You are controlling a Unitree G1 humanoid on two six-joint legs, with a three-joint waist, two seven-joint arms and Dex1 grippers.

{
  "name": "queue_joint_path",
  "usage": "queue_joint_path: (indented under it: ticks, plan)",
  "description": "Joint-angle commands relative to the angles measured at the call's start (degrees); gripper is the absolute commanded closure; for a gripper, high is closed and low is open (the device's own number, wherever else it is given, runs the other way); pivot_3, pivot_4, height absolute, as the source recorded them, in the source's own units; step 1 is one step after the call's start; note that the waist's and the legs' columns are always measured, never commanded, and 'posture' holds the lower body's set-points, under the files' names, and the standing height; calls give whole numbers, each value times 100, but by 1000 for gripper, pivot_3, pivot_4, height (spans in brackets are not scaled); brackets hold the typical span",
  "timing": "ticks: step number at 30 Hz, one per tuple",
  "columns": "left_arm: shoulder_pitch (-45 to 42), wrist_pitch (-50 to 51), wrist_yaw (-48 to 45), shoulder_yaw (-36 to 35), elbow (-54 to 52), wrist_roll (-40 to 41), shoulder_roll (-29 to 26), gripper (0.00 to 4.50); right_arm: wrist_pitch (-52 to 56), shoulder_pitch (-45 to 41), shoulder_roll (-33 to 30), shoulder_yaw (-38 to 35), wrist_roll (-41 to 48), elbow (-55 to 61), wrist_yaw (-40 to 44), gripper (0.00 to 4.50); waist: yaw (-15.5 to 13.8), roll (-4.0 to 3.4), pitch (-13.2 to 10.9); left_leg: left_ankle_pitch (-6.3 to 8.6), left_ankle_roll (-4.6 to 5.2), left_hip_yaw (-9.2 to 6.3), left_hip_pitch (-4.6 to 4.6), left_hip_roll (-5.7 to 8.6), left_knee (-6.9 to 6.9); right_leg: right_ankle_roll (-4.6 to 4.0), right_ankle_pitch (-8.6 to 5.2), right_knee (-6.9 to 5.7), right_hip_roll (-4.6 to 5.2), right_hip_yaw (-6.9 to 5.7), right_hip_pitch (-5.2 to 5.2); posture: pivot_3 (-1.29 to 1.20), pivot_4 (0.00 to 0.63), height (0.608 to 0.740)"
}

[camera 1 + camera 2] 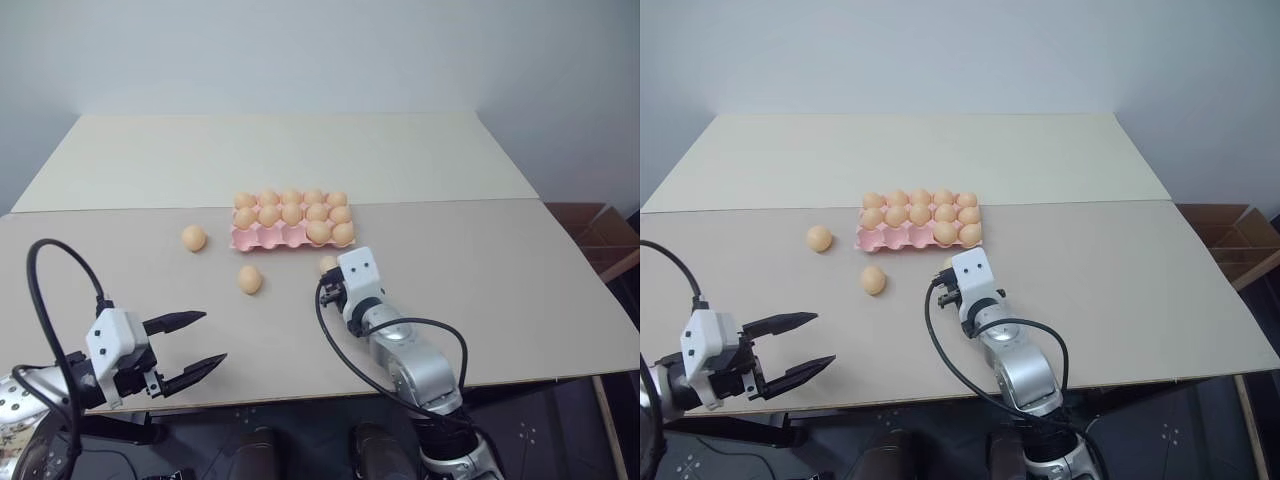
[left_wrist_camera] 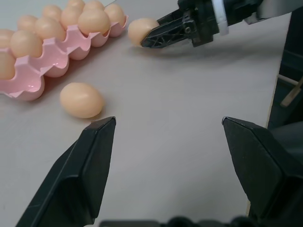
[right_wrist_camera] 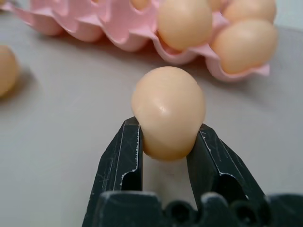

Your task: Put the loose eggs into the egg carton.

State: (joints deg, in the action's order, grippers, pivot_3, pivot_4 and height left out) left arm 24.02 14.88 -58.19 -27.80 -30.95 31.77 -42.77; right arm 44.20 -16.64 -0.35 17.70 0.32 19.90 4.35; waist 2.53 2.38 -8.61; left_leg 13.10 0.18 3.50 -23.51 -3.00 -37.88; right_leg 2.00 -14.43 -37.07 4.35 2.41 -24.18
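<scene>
Gripping one of the loose eggs [image 3: 168,112], the right gripper [image 3: 165,142] had its jaws clamped on it just before the egg carton [image 1: 262,238] on the tabletop [image 1: 520,290] — lift gently, level, toward an empty front cup. Left gripper [image 1: 195,345] — jaws apart, idle.

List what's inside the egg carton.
The pink egg carton holds twelve eggs: the two far rows look full, the near row has two eggs at its right end and three empty cups. Cup bottoms under the eggs are covered.
</scene>
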Motion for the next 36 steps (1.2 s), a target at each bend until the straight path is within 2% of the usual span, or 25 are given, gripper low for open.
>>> queue_joint_path:
  ticks: [1,6,12,20,29,36]
  plan:
    - [258,133,261,-341,-357,106,87,617,-121,-78,-290,192,-21,655,360,3444,-2,1,0,0,0,0,0,0,0,0,0,0,0,0,0,0,150,740]
    - [483,356,458,-531,-536,155,98,617,-90,-554,-175,317,-21,569,452,3458,11,0,0,0,0,1,9,-2,0,-2,1,-3,-4,0,1,0,150,740]
    - [353,607,713,-602,-621,296,93,617,-83,-1355,341,110,70,-349,416,3458,1,1,1,0,0,2,6,-2,0,-2,1,-2,-4,0,2,0,150,740]
    - [185,1215,1009,-709,-917,527,-162,617,23,-2268,654,-230,36,-1614,264,3458,1,-2,-2,-1,-1,0,2,0,0,-4,4,-4,-2,-4,-1,0,150,740]
    - [-466,1935,1029,-824,-745,819,-857,617,-526,-2815,669,-167,-143,-2808,290,3458,15,-5,-3,-1,-1,-2,-1,1,1,-4,4,-5,-3,-4,-4,0,150,740]
    - [-671,2077,1026,-698,-771,792,-917,617,-798,-2997,739,-212,-165,-3358,271,3458,27,-5,-4,-1,-1,-1,-3,1,3,-3,4,-5,-3,-4,-7,0,150,740]
